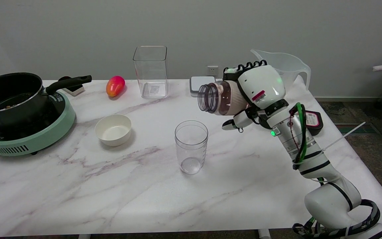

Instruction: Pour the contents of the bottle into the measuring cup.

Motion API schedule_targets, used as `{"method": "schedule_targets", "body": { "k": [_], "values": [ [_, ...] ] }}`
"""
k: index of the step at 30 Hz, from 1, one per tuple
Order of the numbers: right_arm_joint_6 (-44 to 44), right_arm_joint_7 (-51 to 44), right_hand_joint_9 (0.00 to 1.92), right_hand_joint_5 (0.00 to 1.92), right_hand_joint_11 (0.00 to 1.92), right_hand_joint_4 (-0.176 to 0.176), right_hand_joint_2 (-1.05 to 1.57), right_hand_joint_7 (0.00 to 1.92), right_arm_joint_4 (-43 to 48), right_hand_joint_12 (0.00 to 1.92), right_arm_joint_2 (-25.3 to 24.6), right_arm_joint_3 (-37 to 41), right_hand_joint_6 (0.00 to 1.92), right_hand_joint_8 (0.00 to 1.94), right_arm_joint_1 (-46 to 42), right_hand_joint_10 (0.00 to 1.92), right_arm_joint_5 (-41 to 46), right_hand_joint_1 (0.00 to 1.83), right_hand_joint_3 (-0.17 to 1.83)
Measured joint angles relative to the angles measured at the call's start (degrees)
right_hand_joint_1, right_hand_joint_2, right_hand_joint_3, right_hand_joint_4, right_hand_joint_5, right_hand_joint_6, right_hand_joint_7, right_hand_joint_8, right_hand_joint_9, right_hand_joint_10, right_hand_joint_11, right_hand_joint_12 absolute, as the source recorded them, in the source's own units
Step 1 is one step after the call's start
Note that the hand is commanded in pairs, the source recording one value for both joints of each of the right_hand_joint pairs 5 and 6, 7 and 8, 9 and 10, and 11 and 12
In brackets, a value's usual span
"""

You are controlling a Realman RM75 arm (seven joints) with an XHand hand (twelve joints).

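Tipped bottle [222, 98] in right hand [255, 89]

light: bright, even, from overhead | shadows: soft, short, under white bowl [113, 129] and clear cup [191, 146] | glare: mild sheen on marble surface [78, 186] | focus: sharp throughout, no motion blur | edges: slight wide-angle bowing

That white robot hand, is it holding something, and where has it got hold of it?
Yes: the right hand grips a bottle around its body, leaving the open neck free.
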Motion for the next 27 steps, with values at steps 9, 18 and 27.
{"method": "schedule_targets", "body": {
  "k": [9,18,27],
  "values": [
    [1.24,-2.39,1.52,1.92,1.36,0.000,1.57,1.91,0.00,1.36,0.92,-0.46,1.92,1.91,-1.11,1.52,-3.31,1.26,0.23],
    [2.52,-4.46,1.53,1.92,1.36,0.000,1.57,1.91,0.44,1.36,1.25,-1.57,1.92,1.91,-1.97,1.53,-5.51,1.27,0.23],
    [2.89,-5.53,1.53,1.92,1.36,0.000,1.57,1.91,1.03,1.36,1.76,-2.22,1.92,1.91,-2.28,1.53,-7.82,1.26,0.23]
  ]
}}
